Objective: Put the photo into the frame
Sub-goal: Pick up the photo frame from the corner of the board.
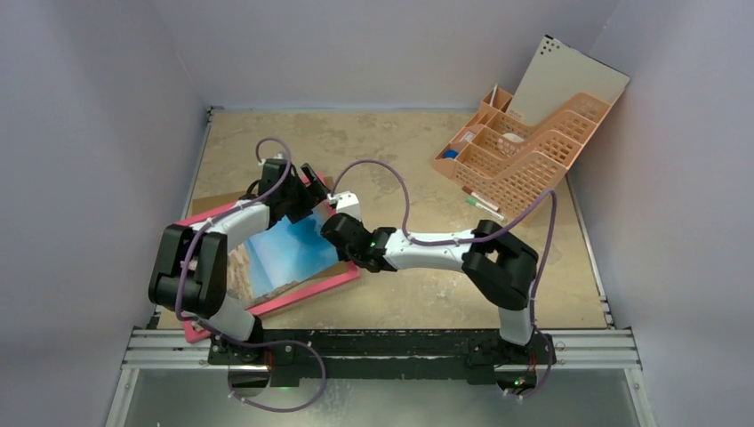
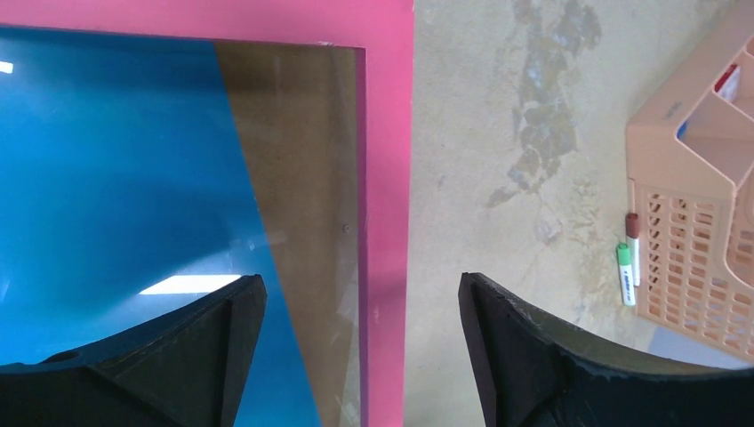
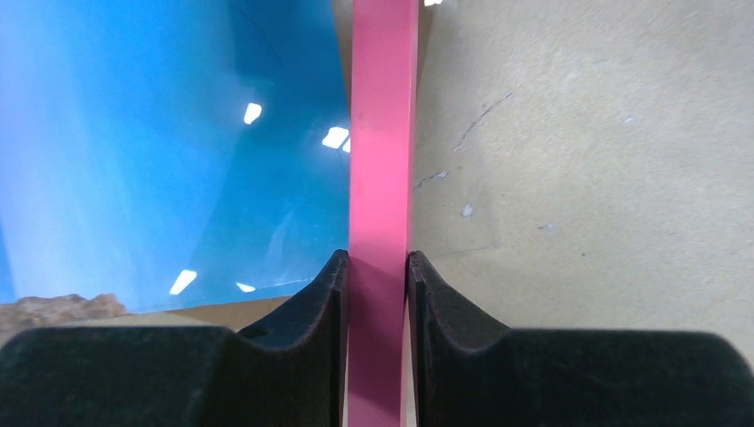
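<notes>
Under left arm (image 1: 233, 220), photo (image 1: 293, 247) partly hidden; right pincer (image 3: 378, 264) clamps frame (image 3: 382, 133).

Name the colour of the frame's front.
Bright pink; the frame shows best in the right wrist view.

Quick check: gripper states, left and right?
Left gripper: open, gripping nothing, above the thin bright pink rectangular picture frame.
Right gripper: closed on that frame's side rail.
</notes>
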Action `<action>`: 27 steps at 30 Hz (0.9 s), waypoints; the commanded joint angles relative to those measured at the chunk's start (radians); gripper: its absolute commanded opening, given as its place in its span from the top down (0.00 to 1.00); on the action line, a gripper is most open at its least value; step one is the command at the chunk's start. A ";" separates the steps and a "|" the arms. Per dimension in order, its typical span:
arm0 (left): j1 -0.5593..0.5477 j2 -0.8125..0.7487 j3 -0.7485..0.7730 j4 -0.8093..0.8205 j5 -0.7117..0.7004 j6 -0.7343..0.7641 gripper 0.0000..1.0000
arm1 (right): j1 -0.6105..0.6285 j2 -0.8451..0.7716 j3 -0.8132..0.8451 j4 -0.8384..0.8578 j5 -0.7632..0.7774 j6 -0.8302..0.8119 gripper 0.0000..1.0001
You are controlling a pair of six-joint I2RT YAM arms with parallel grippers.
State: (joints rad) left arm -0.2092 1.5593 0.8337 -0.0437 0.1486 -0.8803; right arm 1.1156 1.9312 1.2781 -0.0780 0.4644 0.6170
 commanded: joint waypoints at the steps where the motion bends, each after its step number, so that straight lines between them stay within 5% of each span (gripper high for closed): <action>1: 0.008 0.019 0.055 0.061 0.076 0.007 0.17 | 0.001 -0.109 -0.046 0.157 0.051 0.011 0.97; 10: 0.007 0.075 0.042 0.254 0.304 -0.047 0.22 | 0.001 -0.120 -0.067 0.182 0.040 0.013 0.97; 22: 0.005 0.131 0.055 0.186 0.303 -0.036 0.37 | 0.001 -0.165 -0.084 0.224 0.022 0.019 0.97; 27: 0.006 0.125 0.061 0.229 0.355 -0.060 0.56 | 0.001 -0.169 -0.089 0.214 0.008 0.032 0.97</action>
State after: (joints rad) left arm -0.2050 1.6871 0.8547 0.1200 0.4438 -0.9154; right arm 1.1145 1.8313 1.1847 0.0433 0.5014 0.6041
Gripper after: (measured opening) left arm 0.507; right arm 0.277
